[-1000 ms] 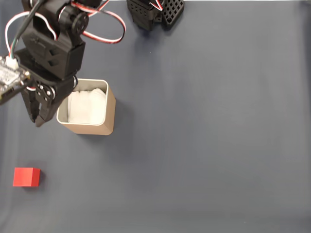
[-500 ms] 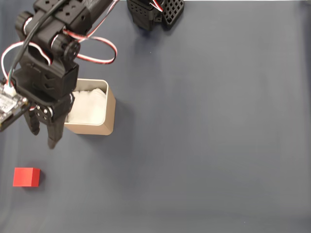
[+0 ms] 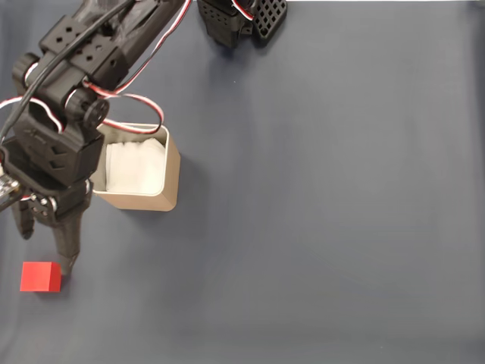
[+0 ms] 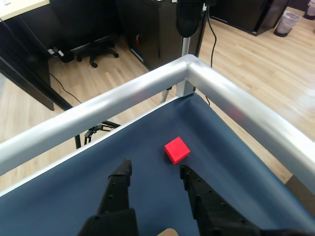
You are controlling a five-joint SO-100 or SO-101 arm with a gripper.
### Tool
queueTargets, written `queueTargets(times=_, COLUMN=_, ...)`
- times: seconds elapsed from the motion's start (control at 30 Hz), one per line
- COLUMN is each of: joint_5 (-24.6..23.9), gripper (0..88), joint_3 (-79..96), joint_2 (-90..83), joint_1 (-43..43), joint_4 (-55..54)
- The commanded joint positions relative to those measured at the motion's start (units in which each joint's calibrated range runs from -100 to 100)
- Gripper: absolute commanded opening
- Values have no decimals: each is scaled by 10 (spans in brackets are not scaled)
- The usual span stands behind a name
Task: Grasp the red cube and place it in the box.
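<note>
The red cube (image 3: 40,277) rests on the dark blue mat near the lower left corner in the fixed view. In the wrist view the red cube (image 4: 177,150) lies just beyond the fingertips, slightly to the right. My gripper (image 3: 47,249) hovers right above it in the fixed view, open, with nothing between the fingers (image 4: 119,189). The gripper (image 4: 155,170) points toward the table's corner. The box (image 3: 171,174), tan with a pale rim and white lining, stands up and to the right of the cube, partly covered by the arm.
A silver metal rail (image 4: 147,86) frames the table's corner just past the cube. The black arm base (image 3: 241,19) sits at the mat's top edge. Open mat (image 3: 341,189) stretches to the right of the box.
My gripper has travelled down the fixed view from beside the box's left side to just above the cube. Its fingers have spread apart. Cube and box have not moved.
</note>
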Motion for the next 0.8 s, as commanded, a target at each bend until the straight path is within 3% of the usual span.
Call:
queueTargets(times=0.0, joint_5=3, gripper=279, joint_3=-34, joint_2=9, joint_1=8, joint_4=-29)
queueTargets(times=0.77, joint_5=-6, gripper=325, joint_3=-27, joint_2=108, joint_1=30, joint_4=-112)
